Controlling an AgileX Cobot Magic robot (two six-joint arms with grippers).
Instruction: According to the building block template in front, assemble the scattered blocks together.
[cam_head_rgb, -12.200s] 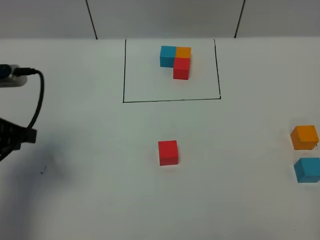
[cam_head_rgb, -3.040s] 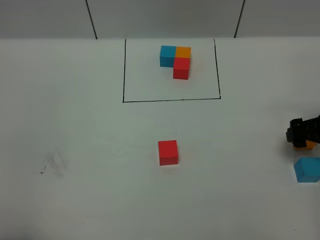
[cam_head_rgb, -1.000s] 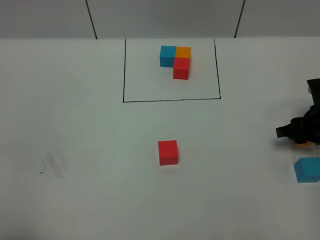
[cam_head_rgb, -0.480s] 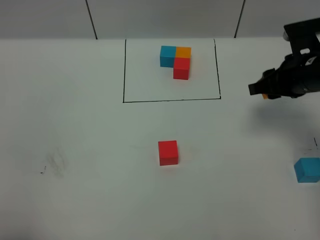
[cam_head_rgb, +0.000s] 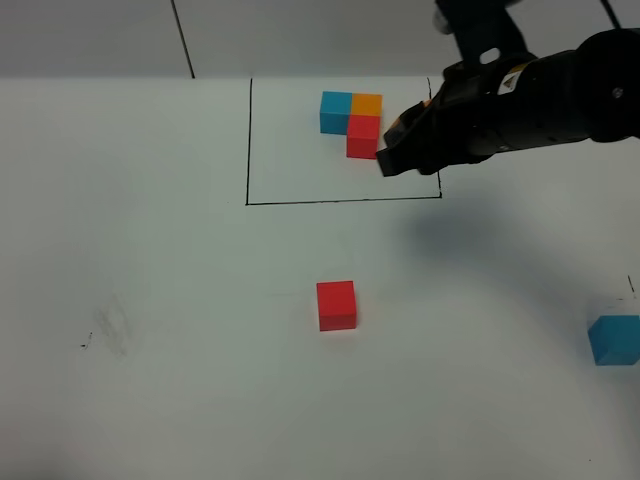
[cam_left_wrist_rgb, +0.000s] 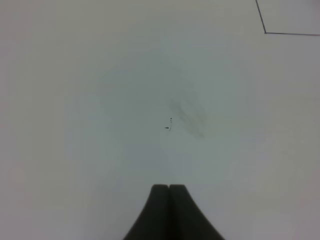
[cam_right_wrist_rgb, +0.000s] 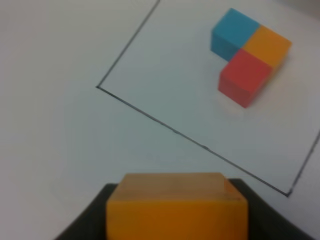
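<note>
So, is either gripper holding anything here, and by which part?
The right gripper holds the orange cube, clamped between its fingers by two opposite side faces. The left gripper is shut with nothing in it.

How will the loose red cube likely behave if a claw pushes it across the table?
The red cube looks rigid with flat faces, so it should slide, not roll. It looks as wide as it is tall, so tipping seems unlikely. An off-centre push would probably turn it.

White table (cam_head_rgb: 160, 400), pale wall (cam_head_rgb: 330, 35) behind, dark seams (cam_head_rgb: 183, 38), perhaps panel joints
</note>
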